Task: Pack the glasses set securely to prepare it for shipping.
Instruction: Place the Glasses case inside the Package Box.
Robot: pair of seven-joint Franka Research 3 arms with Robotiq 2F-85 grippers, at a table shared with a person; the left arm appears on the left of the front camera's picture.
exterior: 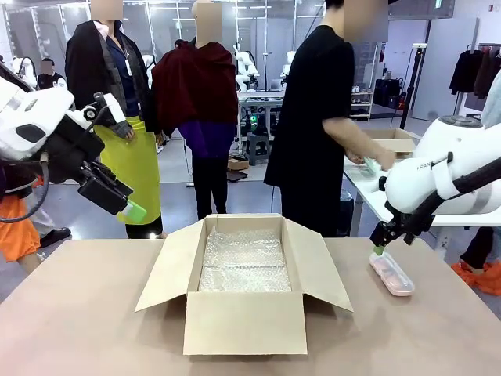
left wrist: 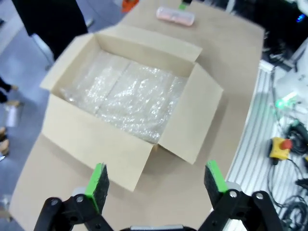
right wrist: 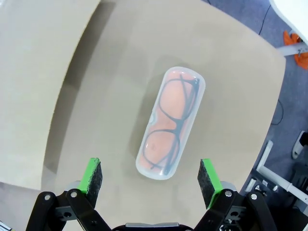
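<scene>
An open brown cardboard box (exterior: pixel 244 282) sits in the middle of the tan bench (exterior: pixel 78 313) with all four flaps folded outward, and a sheet of clear bubble wrap (exterior: pixel 244 261) lines its bottom. To the box's right, clear of the right-hand flap and near the bench's right edge, lies the small rounded-oblong clear case with a pink lining (exterior: pixel 391 272). It rests flat on the bench, and a dark-framed pair of spectacles shows through its lid in the right wrist view (right wrist: pixel 172 122). The right end effector (right wrist: pixel 151 175) is low over the end of this case that lies nearer the person's side. Its jaws are spread wide, with one green pad (right wrist: pixel 91 179) on each side of the case's end and bare bench showing between pad and case on both sides. It has hold of nothing, and whether a fingertip touches the case cannot be told from the front view. The left end effector (left wrist: pixel 156 178) hangs high over the left part of the bench, well apart from the box. It is angled down toward the box, its jaws also spread wide and empty. In its wrist view the pink case shows at the far edge of the bench beyond the box. A person in a black top (exterior: pixel 313 117) stands past the far side of the bench, turned toward a white side table (exterior: pixel 368 192).
</scene>
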